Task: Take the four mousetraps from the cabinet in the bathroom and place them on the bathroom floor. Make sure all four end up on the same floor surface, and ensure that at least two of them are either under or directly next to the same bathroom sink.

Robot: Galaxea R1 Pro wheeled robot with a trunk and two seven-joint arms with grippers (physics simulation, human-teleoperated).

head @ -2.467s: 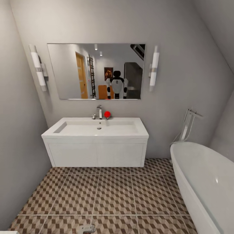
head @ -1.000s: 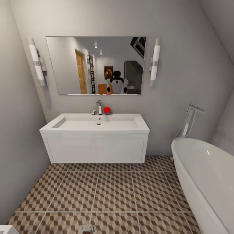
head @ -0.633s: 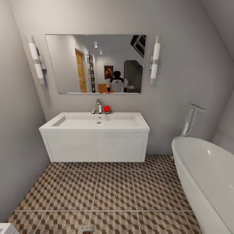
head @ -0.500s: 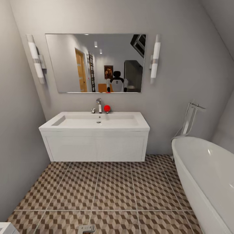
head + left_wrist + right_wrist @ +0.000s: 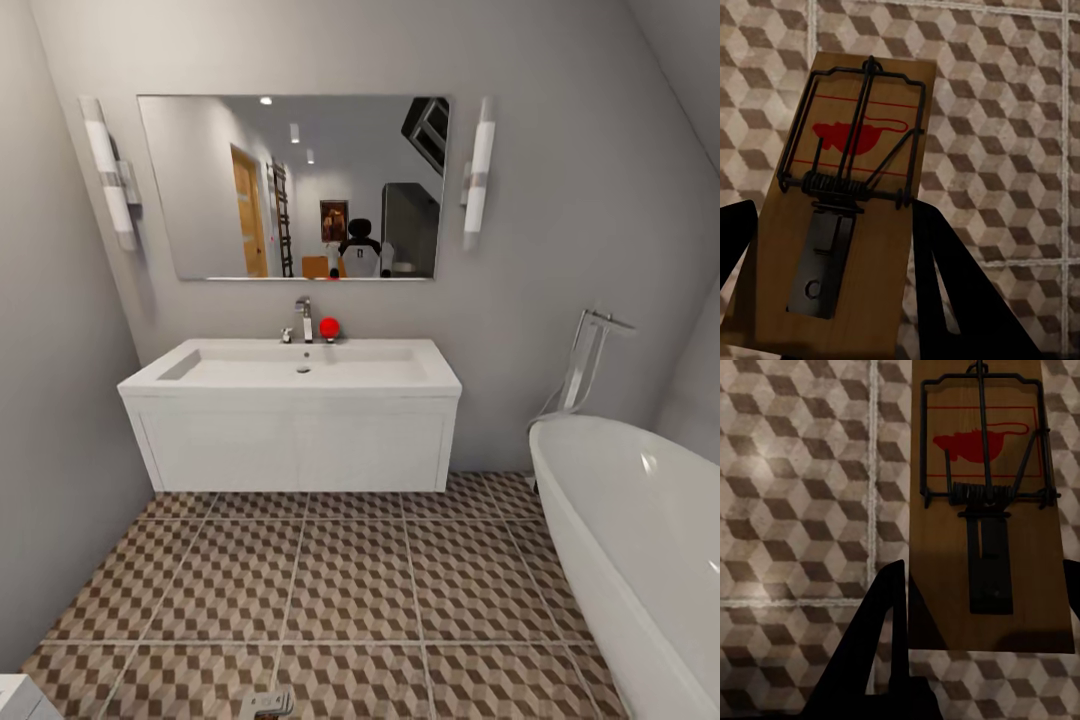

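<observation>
Sink (image 5: 290, 375): wide white basin, hung on the far wall, centred a little left of the head view's middle; chrome tap (image 5: 304, 318) at its far rim, a small red ball (image 5: 329, 326) just right of the tap.
Mirror (image 5: 292, 187): above the sink, with a tube lamp on each side; it reflects a white and black robot, an orange door and a dark ladder.
Bathtub (image 5: 625, 545): white oval tub along the right side, with a chrome floor-standing filler (image 5: 585, 365) at its far end.
Bathroom floor (image 5: 350, 590): cube-pattern tiles in brown, beige and white with pale grout lines, running from the near edge to below the sink.
Left claw (image 5: 832, 285): two dark fingers (image 5: 960, 292) stand on either side of a mousetrap, closed against its long edges, and it is held above the tiles.
Left mousetrap (image 5: 847, 202): brown wooden board tilted a little, black wire bar and spring across it, red mouse print under the wire, its near end between the fingers.
Right claw (image 5: 979, 637): one dark finger (image 5: 874, 637) lies against one long edge of a second mousetrap, the other finger shows only as a sliver at the frame's edge; the claw is clamped on the board.
Right mousetrap (image 5: 986, 502): brown board with black wire frame, coil spring and red mouse print, held over the patterned tiles, a grout cross beside it.
Near edge, head view: a small grey piece (image 5: 266, 706) pokes in at the bottom centre; what it is I cannot tell.
</observation>
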